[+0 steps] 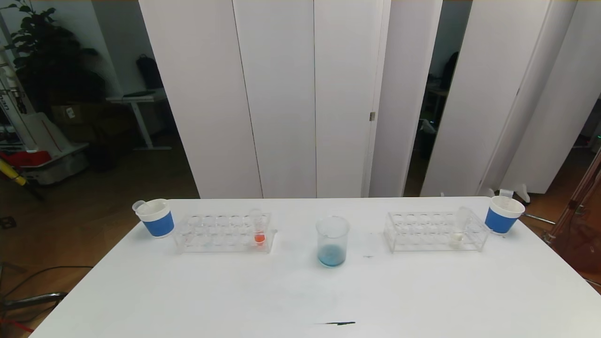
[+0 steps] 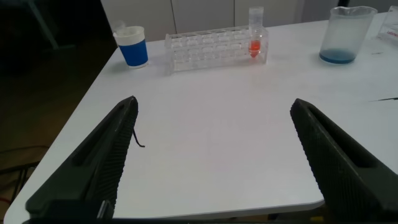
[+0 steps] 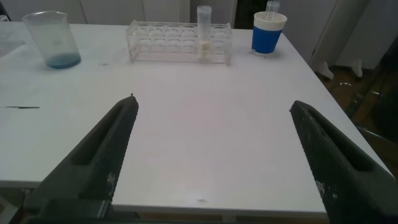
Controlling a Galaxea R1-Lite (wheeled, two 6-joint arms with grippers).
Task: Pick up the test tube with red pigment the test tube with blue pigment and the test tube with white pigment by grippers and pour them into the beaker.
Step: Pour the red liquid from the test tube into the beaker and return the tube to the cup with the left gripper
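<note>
A white table [image 1: 188,291] fills the lower head view. At its middle stands the beaker [image 1: 332,241], upright, with a shallow pool of blue liquid at its bottom, which suggests the blue pigment has already been poured in. To the robot's left is a clear rack [image 1: 223,233] holding one upright tube with red liquid [image 1: 259,232] at the end nearest the beaker; beyond the rack's far end sits a blue-sleeved paper cup [image 1: 154,217] with what looks like an empty tube leaning in it. To the right, a second rack [image 1: 434,231] holds the white tube [image 1: 458,234], pale cream at its bottom, toward the end farther from the beaker, with another cup [image 1: 503,214] just beyond. The layout is mirrored, likely so each arm serves its own side and both can reach the central beaker. No tube holding blue liquid can be seen anywhere. Neither arm appears in the head view. Only the wrist views show them: the left gripper [image 2: 214,162] hangs over the table's near edge, its fingers wide apart and holding nothing, facing the red tube and left rack; the right gripper [image 3: 214,162] is likewise spread and unladen, facing the white tube and right rack. The wrist views also show the tubes standing taller than the racks, leaving room for a grasp.
</note>
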